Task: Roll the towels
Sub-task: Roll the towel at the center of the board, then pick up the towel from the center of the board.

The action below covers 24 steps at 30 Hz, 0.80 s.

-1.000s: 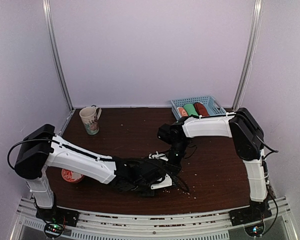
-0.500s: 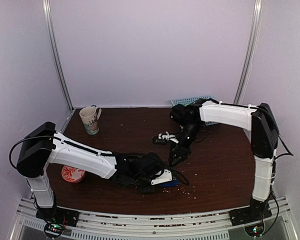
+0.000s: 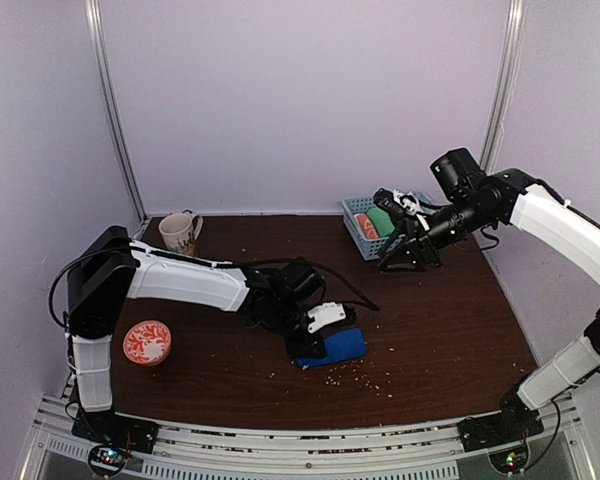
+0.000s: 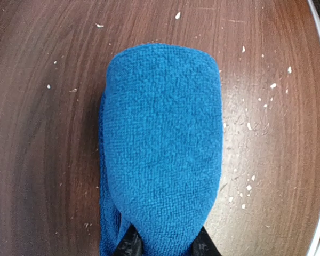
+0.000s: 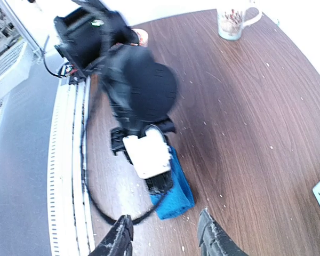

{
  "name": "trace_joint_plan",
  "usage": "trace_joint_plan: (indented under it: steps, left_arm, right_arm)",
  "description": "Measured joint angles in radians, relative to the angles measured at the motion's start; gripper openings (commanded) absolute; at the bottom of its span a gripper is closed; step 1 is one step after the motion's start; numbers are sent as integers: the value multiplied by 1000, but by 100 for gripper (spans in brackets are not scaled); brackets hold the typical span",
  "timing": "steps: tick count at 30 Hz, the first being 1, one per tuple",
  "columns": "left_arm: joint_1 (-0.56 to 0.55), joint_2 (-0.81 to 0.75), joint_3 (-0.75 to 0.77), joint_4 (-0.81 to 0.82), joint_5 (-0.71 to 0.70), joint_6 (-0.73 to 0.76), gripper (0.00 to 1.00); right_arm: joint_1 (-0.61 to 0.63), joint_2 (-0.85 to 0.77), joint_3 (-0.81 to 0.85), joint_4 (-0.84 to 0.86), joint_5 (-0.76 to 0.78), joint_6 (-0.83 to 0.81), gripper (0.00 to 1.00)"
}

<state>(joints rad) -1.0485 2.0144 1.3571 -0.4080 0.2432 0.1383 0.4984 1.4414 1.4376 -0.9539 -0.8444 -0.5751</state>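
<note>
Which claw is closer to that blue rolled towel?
Left. The left claw grips one end of the blue towel on the table; the right claw hangs open, raised near the basket, well away from it.

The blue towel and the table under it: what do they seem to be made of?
The blue towel looks like soft terry or microfibre cloth, matte: a fine looped pile covers it. The table looks like dark wood or wood-look laminate, slightly glossy: long grain lines and a faint sheen.
</note>
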Motion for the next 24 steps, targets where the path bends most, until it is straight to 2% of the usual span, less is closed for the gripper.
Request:
trace_joint_plan:
  steps: [6, 15, 17, 24]
  left_arm:
    - [53, 48, 56, -40, 153, -42, 19]
    - [85, 110, 108, -65, 320, -122, 17]
    - [86, 121, 112, -65, 363, -135, 16]
    - [96, 148, 112, -70, 489, -161, 15]
  right_arm:
    - [12, -2, 0, -18, -53, -53, 39]
    - [100, -3, 24, -70, -22, -130, 39]
    - [112, -6, 38, -72, -17, -137, 41]
    - [126, -11, 56, -10, 68, -23, 47]
